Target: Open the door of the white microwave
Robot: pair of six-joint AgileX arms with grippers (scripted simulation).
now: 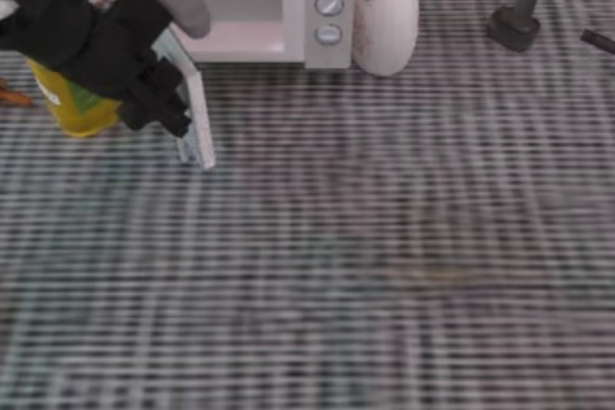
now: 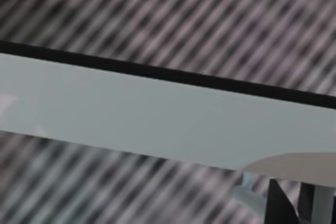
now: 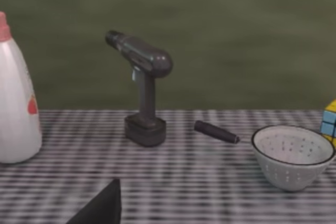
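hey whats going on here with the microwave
The left arm's gripper is at the door of the white microwave near the table's far left. The door is swung well out toward the camera side, so the pale interior shows. The gripper appears clamped on the door's free edge. The right arm is out of the top view. A white pink-capped bottle stands right of the microwave, a dark drill farther right, and a yellow bottle sits beside the left arm.

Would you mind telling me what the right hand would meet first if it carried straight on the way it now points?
Probably the dark grey cordless drill standing upright on the checked tablecloth; depth is unclear.
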